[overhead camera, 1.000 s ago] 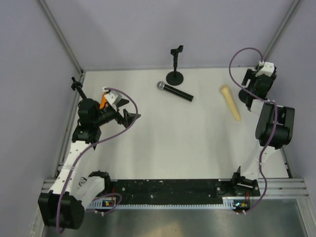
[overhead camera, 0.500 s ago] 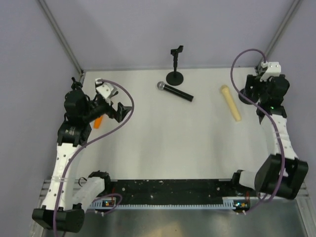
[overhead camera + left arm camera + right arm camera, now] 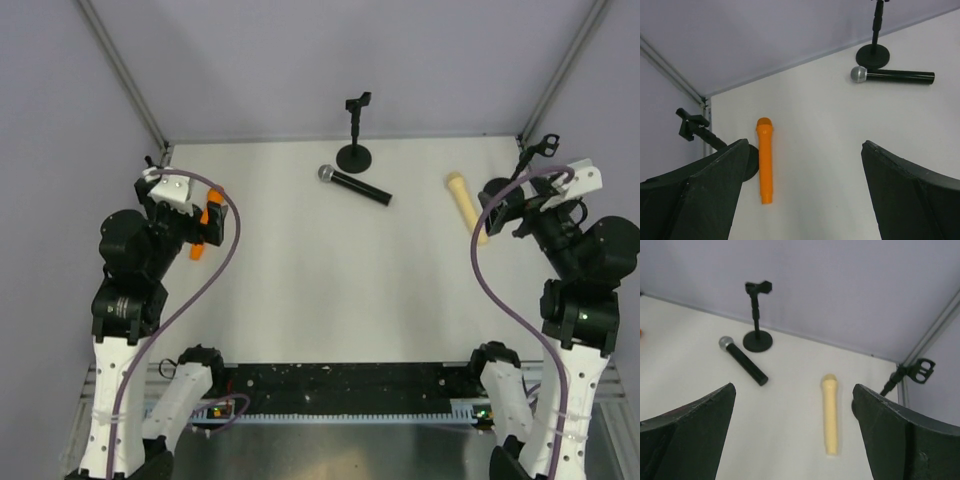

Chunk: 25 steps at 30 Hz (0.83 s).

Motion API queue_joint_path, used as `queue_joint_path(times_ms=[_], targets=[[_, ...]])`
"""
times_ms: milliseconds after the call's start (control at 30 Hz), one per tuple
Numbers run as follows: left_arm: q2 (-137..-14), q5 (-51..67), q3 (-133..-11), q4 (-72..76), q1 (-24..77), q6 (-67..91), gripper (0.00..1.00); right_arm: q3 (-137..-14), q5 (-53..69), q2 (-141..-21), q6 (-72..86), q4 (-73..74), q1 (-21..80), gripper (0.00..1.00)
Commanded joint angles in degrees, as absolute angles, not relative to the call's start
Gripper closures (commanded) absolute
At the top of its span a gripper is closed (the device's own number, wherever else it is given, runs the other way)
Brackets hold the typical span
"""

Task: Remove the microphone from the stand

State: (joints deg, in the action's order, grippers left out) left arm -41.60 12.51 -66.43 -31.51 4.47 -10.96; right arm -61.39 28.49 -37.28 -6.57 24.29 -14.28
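Observation:
A black microphone [image 3: 354,186] with a silver head lies on the white table beside a small black stand [image 3: 355,135] at the back centre; the stand's clip is empty. Both also show in the left wrist view, microphone [image 3: 892,75] and stand [image 3: 874,47], and in the right wrist view, microphone [image 3: 743,361] and stand [image 3: 758,315]. My left gripper [image 3: 192,228] is open and empty at the left, above an orange microphone [image 3: 764,160]. My right gripper [image 3: 500,208] is open and empty at the right, near a cream microphone [image 3: 830,412].
A second black stand [image 3: 695,127] with an empty clip is at the back left corner, its base behind my left finger. A third stand [image 3: 912,372] is at the back right corner. Purple walls close the back and sides.
Both arms have risen. The left gripper now sits over the orange microphone. The microphones and stands have not moved.

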Motion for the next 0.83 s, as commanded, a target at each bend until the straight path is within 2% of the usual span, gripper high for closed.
queue_joint_path(times_ms=[0,200,367,500,800], targets=[[-38.8,3.8,-66.2,-30.6,4.2,-8.8,0.01,-67.7,40.3,-37.3,1.9,23.9,-14.0,0.01],[-36.7,3.7,-62.1,-30.6,4.2,-9.2,0.01,-63.6,46.7,-36.8,11.4,15.1,-14.0,0.01],[-36.5,4.9,-60.0,-29.3,4.2,-9.0,0.01,-58.5,42.4,-36.7,12.8,11.3,-14.0,0.01],[-36.8,4.9,-60.5,-29.2,4.2,-8.7,0.01,-59.8,38.2,-36.6,13.4,12.7,-14.0,0.01],[-37.4,5.4,-60.6,-29.1,4.2,-8.4,0.01,-60.8,38.7,-36.7,12.5,13.5,-13.9,0.01]])
